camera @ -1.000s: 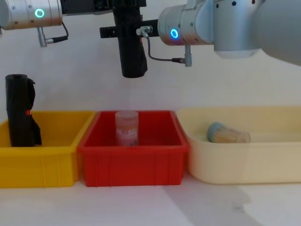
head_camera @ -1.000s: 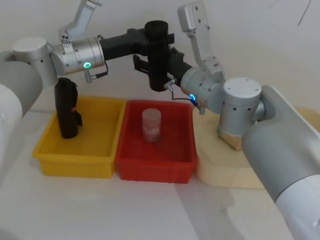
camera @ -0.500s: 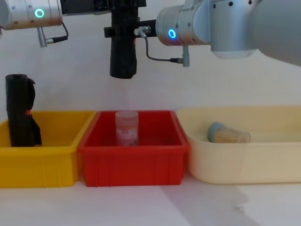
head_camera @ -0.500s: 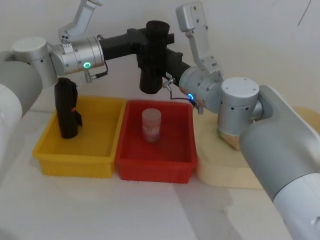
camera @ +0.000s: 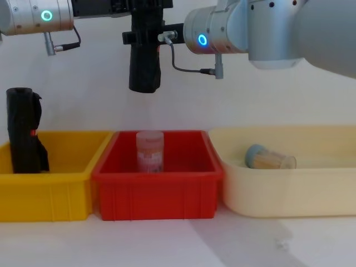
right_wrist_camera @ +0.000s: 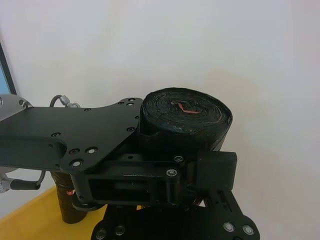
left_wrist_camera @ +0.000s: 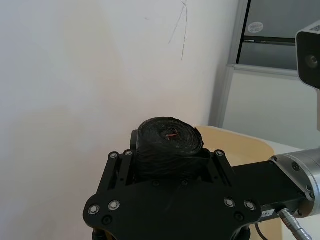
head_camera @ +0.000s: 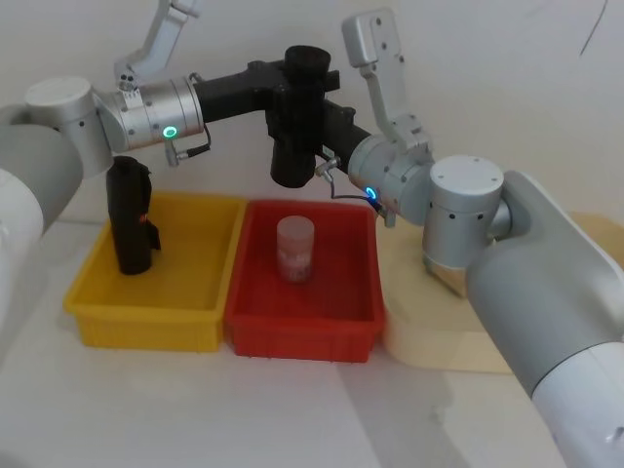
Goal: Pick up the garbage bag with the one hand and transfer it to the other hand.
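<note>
Silver-grey arms, black end effectors, glowing ring lights

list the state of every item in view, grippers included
garbage bag: upright, held in the air over the red bin
left gripper: shut on it
right gripper: shut on it
slimmer black roll: upright in yellow bin
clear jar: upright in red bin

Even, bright diffuse lighting; soft shadows fall on the worktop (head_camera: 292,409); images sharp, slight haze, no glare.
</note>
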Robot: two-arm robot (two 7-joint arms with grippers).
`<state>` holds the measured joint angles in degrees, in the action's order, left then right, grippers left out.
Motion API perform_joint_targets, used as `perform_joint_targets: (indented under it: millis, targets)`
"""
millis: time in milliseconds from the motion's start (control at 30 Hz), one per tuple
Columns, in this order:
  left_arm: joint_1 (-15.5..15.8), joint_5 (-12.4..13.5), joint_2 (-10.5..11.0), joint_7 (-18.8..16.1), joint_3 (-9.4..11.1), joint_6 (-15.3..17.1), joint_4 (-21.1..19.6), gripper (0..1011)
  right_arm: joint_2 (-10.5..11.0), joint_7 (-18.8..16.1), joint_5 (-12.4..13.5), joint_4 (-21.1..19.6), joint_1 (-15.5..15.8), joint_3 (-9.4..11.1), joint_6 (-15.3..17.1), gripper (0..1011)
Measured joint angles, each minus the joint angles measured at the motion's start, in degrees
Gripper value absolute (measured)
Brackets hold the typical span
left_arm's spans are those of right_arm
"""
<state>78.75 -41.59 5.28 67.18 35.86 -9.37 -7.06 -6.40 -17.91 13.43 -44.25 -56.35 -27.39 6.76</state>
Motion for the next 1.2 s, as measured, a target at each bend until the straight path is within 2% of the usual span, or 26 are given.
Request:
perform_joint_targets:
  millis: [300, 800, 1200]
  targets:
    - [0.0, 0.0, 0.0, 0.0, 0.0, 0.0, 0.0, 547, -0.1, 0.0, 0.0, 0.1, 0.0, 0.0, 0.0, 536]
    - [0.0, 0.0, 0.0, 0.0, 0.0, 0.0, 0.0, 980, -0.3, 0.1, -0.1, 1.3, -0.4, 0.5, -1.4, 535]
    - [0.0, 0.0, 0.0, 0.0, 0.0, 0.0, 0.0, 1001, 0.3, 3.0, -1.5, 4.8, -2.2, 1.8, -4.3, 533]
